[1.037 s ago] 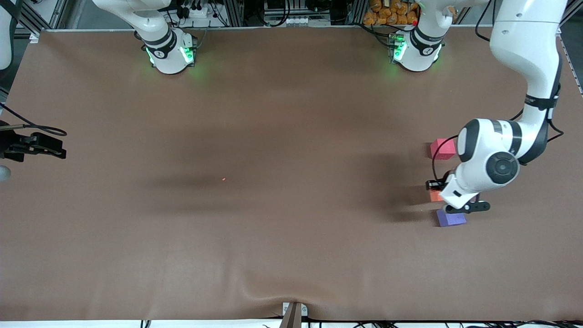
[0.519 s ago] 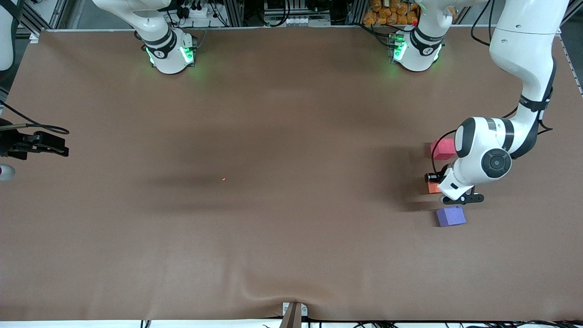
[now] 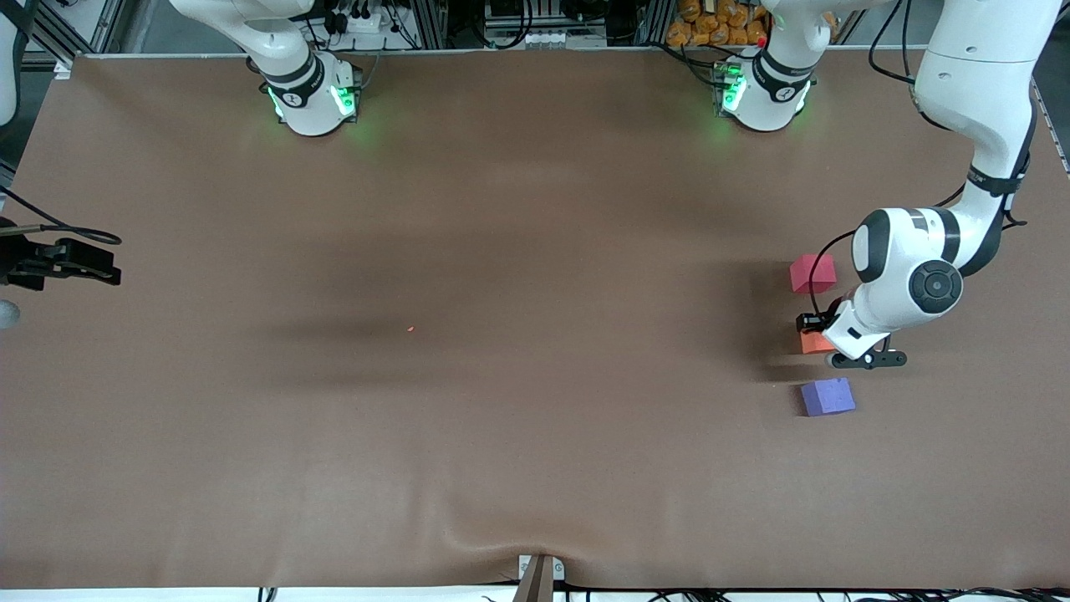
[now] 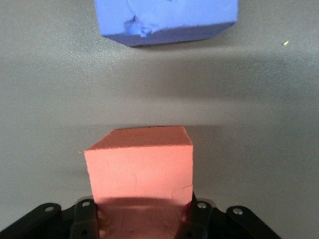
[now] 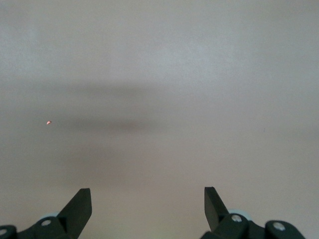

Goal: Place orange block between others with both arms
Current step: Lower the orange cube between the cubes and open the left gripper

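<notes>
The orange block (image 3: 814, 342), squeezed in our left gripper (image 4: 142, 211), has moved back between the others; our right gripper (image 5: 148, 209) waits wide open.

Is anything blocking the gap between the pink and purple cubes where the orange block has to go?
Nothing visible. The left gripper holds the orange block over bare table between the red-pink cube and the purple-blue cube.

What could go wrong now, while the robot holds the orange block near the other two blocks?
1. The left gripper, shut on the orange block, is in the gap between the red block and the purple block; lowering off-line might bump one.
2. The block may tip when released.
The right gripper waits open at the right arm's end.
</notes>
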